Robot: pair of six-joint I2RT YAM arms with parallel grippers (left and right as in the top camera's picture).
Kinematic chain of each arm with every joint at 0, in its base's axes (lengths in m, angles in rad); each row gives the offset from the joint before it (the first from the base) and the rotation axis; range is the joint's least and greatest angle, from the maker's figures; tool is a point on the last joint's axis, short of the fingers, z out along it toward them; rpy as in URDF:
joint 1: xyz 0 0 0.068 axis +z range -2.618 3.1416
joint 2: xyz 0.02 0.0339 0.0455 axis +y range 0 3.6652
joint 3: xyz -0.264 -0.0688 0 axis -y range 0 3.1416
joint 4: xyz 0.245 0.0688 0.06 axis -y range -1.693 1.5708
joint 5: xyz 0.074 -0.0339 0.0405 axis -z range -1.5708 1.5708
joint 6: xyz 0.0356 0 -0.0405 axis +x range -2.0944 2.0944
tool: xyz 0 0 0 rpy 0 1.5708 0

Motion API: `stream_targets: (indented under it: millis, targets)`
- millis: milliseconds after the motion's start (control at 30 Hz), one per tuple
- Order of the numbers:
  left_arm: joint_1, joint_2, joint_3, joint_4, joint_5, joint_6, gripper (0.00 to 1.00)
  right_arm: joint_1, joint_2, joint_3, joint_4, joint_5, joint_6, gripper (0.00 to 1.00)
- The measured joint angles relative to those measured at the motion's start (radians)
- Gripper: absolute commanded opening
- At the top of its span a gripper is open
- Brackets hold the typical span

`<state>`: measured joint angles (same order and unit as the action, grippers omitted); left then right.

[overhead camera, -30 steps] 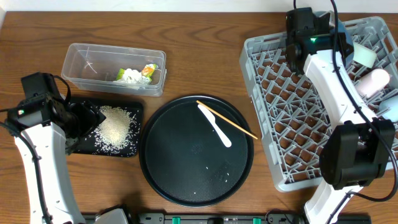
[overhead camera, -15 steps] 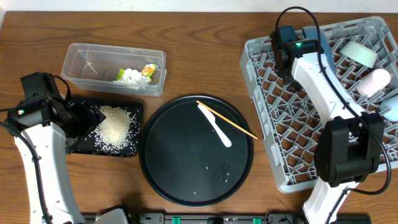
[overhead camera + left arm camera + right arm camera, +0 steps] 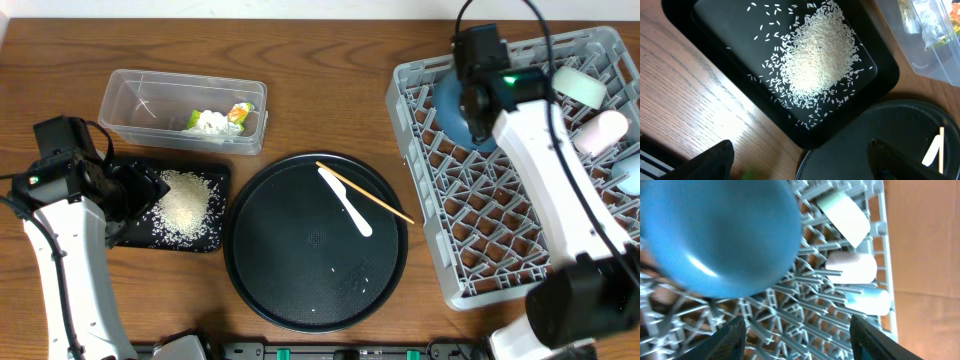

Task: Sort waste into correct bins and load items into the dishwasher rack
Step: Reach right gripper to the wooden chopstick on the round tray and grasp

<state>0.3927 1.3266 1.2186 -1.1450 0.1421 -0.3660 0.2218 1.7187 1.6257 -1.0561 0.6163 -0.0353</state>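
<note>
Left gripper (image 3: 801, 146): fingers (image 3: 715, 160) spread apart, nothing between them. It hovers well above the left end of the shallow black tray (image 3: 216, 240). Just ahead of it the rice heap (image 3: 820, 55) lies mid-tray, with loose grains scattered toward the tray edges. Beyond the tray sits the clear tub (image 3: 135, 100), holding the white tissue (image 3: 208, 121) and the yellow-green wrapper (image 3: 239, 112) at its right end. To the gripper's right is the rim of the round black tray (image 3: 300, 270), which carries the white spoon (image 3: 345, 208), one wooden chopstick (image 3: 385, 205) crossing the spoon's handle end, and a few stray grains.

Right gripper (image 3: 797, 340): fingers wide apart, empty, above the far-left part of the dishwasher rack (image 3: 480, 250). Directly ahead the dark blue plate (image 3: 720, 235) stands among the pegs, filling the upper left of the wrist view and hiding the lattice behind it. Off to the plate's side along the rack's edge are the mint bowl (image 3: 845, 210), then a whitish cup (image 3: 852, 267), then a pale cup (image 3: 867, 301), all lying on their sides. In the overhead view the right arm covers part of the plate.
</note>
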Motion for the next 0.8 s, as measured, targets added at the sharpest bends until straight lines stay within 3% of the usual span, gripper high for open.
stream_targets:
  millis: [100, 433, 633, 800]
  targets:
    - [0.0, 0.0, 0.0, 0.0, 0.0, 0.0, 0.86, 0.0, -0.045, 0.0, 0.008, -0.103, -0.001, 0.79]
    - [0.0, 0.0, 0.0, 0.001, 0.0, 0.0, 0.87, 0.033, -0.098, 0.0, -0.041, -0.793, -0.056, 0.8]
    - [0.0, 0.0, 0.0, -0.001, 0.0, 0.0, 0.87, 0.162, -0.074, 0.0, -0.131, -0.878, -0.124, 0.67]
    - [0.0, 0.0, 0.0, -0.011, 0.0, 0.0, 0.87, 0.256, 0.019, 0.0, -0.198, -0.839, -0.181, 0.69]
